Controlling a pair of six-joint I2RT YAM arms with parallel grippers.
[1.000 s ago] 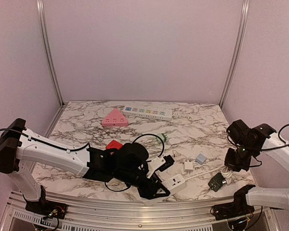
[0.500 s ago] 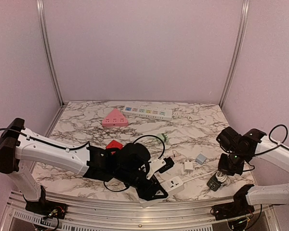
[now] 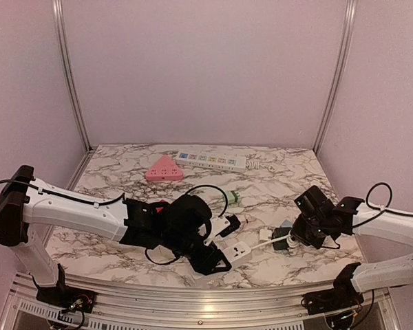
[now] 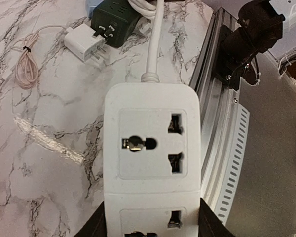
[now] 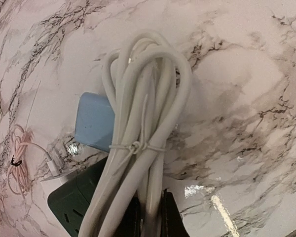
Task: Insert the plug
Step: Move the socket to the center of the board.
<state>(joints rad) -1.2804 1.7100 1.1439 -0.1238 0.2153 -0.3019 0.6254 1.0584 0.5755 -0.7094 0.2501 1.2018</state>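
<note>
My left gripper point(image 4: 150, 226) is shut on a white socket block point(image 4: 150, 148), its black fingers point(image 4: 96, 228) on both sides; the block's face shows unoccupied sockets. In the top view the block point(image 3: 238, 251) sits near the table's front edge at my left gripper point(image 3: 219, 261). My right gripper point(image 5: 150, 217) is shut on the block's bundled white cable point(image 5: 143, 113), tied with a thin band. Under the bundle lie a dark green adapter point(image 5: 71, 202) and a blue adapter point(image 5: 91, 121). A white charger point(image 4: 84, 43) with prongs lies beside them. My right gripper point(image 3: 294, 237) is right of the block.
A pink coiled cable point(image 4: 27, 69) lies on the marble. A pink triangular power strip point(image 3: 164, 168) and a long white power strip point(image 3: 211, 160) sit at the back. A red object point(image 3: 162, 205) and a green object point(image 3: 232, 197) lie mid-table. The metal front rail point(image 4: 222, 148) is close.
My right gripper lowered the cable bundle and moved left with it; the green adapter shifted left too. My left gripper drew the socket block slightly left and back.
</note>
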